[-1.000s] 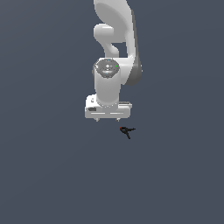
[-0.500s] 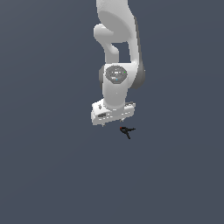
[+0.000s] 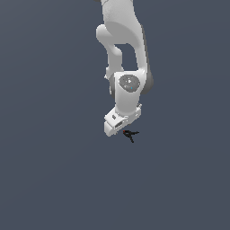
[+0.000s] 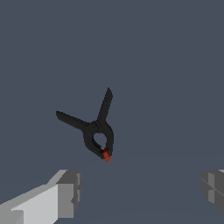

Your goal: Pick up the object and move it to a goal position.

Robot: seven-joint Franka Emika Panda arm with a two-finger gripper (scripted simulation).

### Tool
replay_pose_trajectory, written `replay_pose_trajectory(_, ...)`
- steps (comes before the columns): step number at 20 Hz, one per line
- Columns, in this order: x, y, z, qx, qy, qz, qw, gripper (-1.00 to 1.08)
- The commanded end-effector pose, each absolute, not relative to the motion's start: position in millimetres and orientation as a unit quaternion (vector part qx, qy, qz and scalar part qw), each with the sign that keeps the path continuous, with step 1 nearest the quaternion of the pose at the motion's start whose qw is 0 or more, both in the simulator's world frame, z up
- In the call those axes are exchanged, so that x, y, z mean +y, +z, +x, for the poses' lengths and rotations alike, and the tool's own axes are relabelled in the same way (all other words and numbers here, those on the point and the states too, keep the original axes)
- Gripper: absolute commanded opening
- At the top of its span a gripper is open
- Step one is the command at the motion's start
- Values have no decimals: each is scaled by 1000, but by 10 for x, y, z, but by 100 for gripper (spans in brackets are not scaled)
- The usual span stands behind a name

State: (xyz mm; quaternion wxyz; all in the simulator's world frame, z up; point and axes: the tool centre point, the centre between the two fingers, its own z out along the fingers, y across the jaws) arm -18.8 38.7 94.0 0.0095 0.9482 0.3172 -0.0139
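1. A white robot arm (image 3: 123, 54) with light grey shading on its joints stands against a plain, dark slate-blue ground (image 3: 45, 157) without any pattern.
2. The gripper (image 4: 140, 192) shows white housing and mid-grey finger pads (image 4: 70, 194) in the wrist view.
3. The object (image 4: 94, 129) is black almost throughout, its two thin splayed prongs included.
4. A single small red spot marks the tip of the object's looped end.

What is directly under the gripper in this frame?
In the wrist view, the black spring clamp lies on the bare dark floor, ahead of the open gripper, not between its fingers. In the exterior view the hand hides the floor right beneath it.
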Motion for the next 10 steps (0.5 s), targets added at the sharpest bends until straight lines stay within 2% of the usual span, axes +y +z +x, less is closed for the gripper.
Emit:
replay_pose_trajectory(1, 481, 872, -200, 359, -11, 933, 8, 100)
replay_pose_trajectory(10, 739, 699, -242, 465, -4, 885, 2, 100)
